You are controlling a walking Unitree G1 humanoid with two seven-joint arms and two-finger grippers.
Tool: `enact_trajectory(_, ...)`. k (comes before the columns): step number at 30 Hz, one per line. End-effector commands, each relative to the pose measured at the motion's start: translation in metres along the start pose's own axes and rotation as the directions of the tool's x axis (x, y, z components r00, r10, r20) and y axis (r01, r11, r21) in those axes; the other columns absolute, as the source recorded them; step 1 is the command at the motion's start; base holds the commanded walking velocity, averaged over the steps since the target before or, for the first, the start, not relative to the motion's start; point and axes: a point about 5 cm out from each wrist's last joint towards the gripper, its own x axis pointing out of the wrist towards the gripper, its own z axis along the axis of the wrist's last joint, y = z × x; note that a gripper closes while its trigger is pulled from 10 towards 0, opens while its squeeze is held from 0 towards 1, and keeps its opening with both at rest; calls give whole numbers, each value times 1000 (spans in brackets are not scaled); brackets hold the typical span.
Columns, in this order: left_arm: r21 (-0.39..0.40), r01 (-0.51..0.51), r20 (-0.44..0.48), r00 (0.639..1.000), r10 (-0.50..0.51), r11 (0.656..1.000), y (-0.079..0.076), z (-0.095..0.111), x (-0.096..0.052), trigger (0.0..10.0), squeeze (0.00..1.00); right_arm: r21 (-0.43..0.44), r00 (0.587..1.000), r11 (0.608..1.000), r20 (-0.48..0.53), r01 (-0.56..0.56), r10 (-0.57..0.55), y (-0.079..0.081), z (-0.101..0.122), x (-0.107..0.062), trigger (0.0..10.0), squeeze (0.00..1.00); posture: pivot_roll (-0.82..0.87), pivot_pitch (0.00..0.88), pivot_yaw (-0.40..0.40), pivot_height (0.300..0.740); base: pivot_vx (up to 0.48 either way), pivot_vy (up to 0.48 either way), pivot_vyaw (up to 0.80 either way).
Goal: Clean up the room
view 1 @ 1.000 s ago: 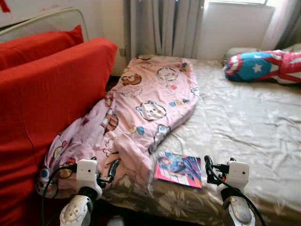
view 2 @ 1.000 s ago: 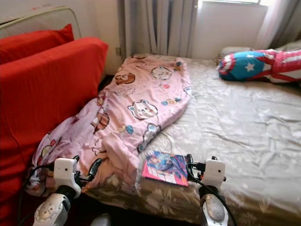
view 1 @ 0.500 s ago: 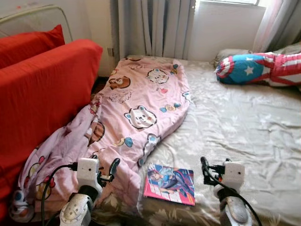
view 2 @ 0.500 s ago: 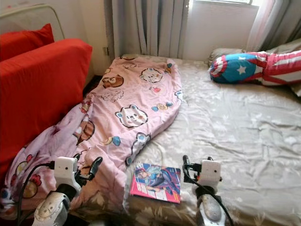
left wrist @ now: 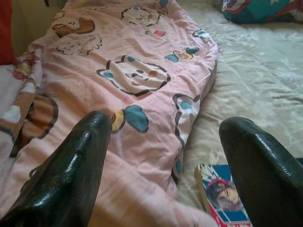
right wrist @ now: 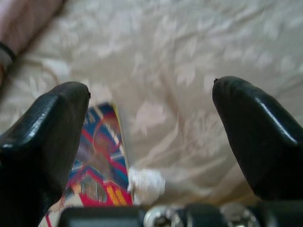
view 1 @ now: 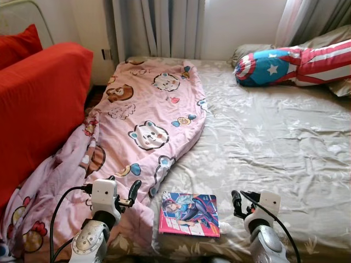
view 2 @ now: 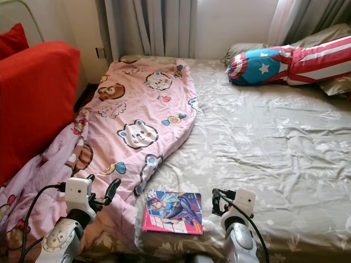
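A comic book (view 1: 190, 214) with a bright pink, blue and red cover lies flat on the grey-beige floral sheet (view 1: 274, 142) near the bed's front edge, just beside the hem of a pink cartoon-animal blanket (view 1: 140, 126). A small white crumpled scrap (right wrist: 147, 183) sits touching the book's right edge. The right gripper (view 1: 242, 201) hovers just right of the book, fingers spread apart and empty. The left gripper (view 1: 129, 193) hangs over the blanket's lower edge, left of the book, fingers likewise parted and holding nothing. A star-and-stripe bolster pillow (view 1: 290, 59) rests at the far right; a red sofa (view 1: 38, 104) borders the bed's left side, grey curtains (view 1: 159, 27) behind
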Motion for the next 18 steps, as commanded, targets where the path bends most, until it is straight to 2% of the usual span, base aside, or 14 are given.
enact_trajectory(1, 13, 17, -1, 1000, -17, 1000, -1, 3, 5, 10000, 0, -14, 999, 1000, -51, 1, -2, -3, -6, 2, 10000, 0, 60, 75, -53, 645, 0, 0, 0)
enact_trajectory(4, 18, 29, -2, 1000, -29, 999, -5, 5, 9, 10000, 0, -24, 992, 1000, -127, -13, 10, -3, -15, 4, 10000, 0, 73, 107, -46, 645, 0, 0, 0)
enact_trajectory(7, 18, 52, -1, 999, -52, 998, -9, 9, 10, 10000, 0, 11, 987, 1000, -160, 18, -16, -7, -18, 4, 10000, 0, 93, 151, -34, 645, 0, 0, 0)
enact_trajectory(11, 39, 53, -29, 998, -51, 998, -7, 6, 4, 10000, 0, -12, 985, 999, -168, 31, -33, -11, -19, 5, 10000, 0, 107, 203, -20, 645, 0, 0, 0)
enact_trajectory(14, 21, 38, -32, 999, -38, 999, -4, 7, 0, 10000, 0, -31, 983, 998, -174, 46, -51, -15, -19, 5, 10000, 0, 115, 222, -18, 645, 0, 0, 0)
enact_trajectory(18, 33, 45, -40, 998, -43, 998, -4, 11, -10, 10000, 0, 0, 981, 996, -174, 88, -86, -21, -15, 6, 10000, 0, 143, 258, -14, 645, 0, 0, 0)
